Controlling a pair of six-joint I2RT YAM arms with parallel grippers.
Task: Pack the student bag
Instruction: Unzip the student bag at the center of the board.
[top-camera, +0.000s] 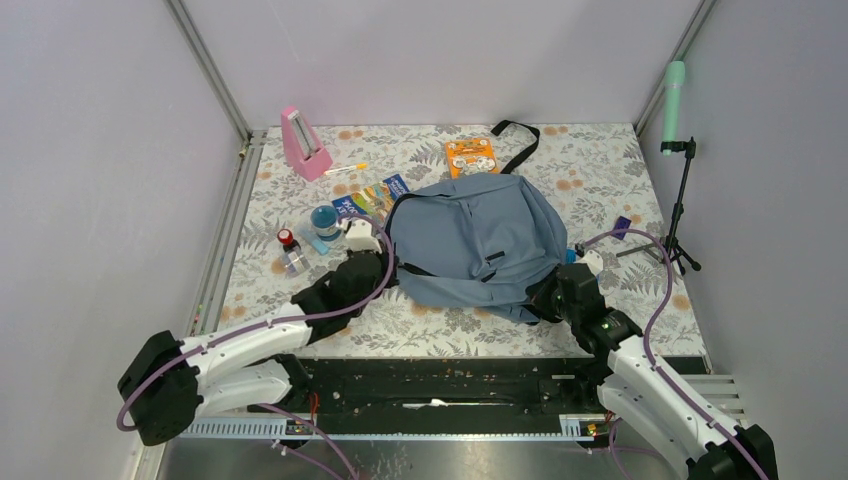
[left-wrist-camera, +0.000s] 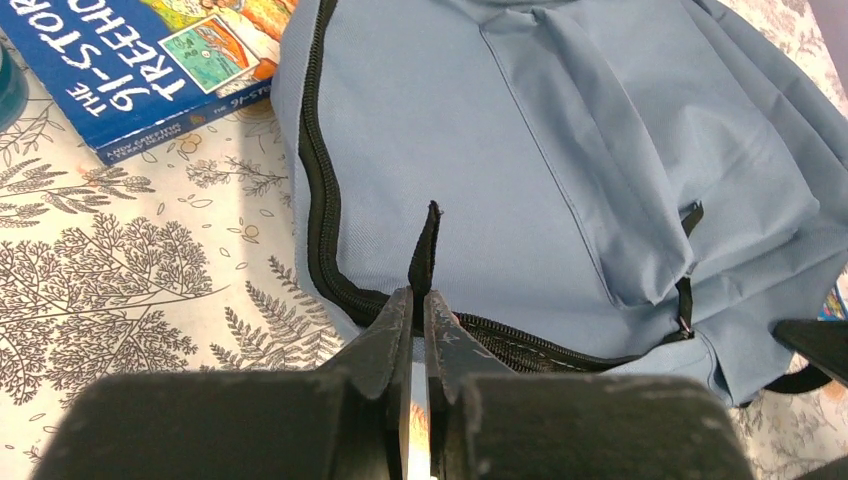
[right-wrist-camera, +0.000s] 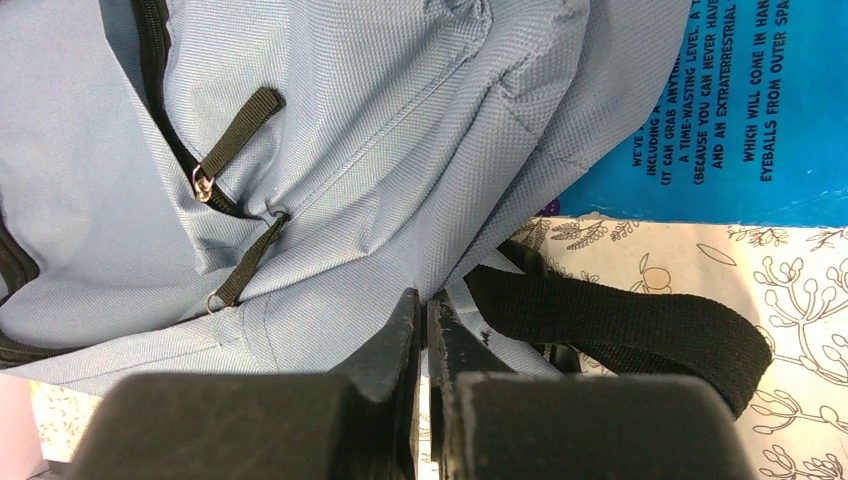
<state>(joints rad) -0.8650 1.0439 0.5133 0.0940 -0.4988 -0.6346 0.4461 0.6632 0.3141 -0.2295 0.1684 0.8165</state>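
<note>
Evidently the bag is being opened, not yet filled. Nearest the arms, both grippers are clamped at the near edge of the student bag (top-camera: 470, 245), which lies flat in the middle of the flowered table (top-camera: 420, 330). The left gripper (left-wrist-camera: 420, 300) is closed on the black zip pull (left-wrist-camera: 426, 245) at the bag's near-left edge, the tab standing up between its fingertips. The right gripper (right-wrist-camera: 422, 300) is closed on a fold of grey-blue fabric at the bag's near-right corner, just beside a black strap (right-wrist-camera: 620, 320) that comes out from under the bag. The main zip (left-wrist-camera: 320, 200) looks shut along the run beyond the pull. I judge that the next move calls for the left arm to draw the pull along the curved track toward the bag's far side. The right would meanwhile pin the corner so the soft shell neither slides nor bunches.

Left of the bag sit a small red-capped bottle (top-camera: 290, 250), a round blue jar (top-camera: 324, 220) and a blue book (left-wrist-camera: 130, 60) just beside the bag's far-left edge. That book lies close to the zip's path and could catch the wrist. A second blue book (right-wrist-camera: 720, 100) is partly under the bag's right side. Beyond the bag lie an orange pack (top-camera: 471, 156), a pen (top-camera: 345, 169) and a pink metronome (top-camera: 303, 145). Well to the bag's right is a microphone stand (top-camera: 680, 200).
</note>
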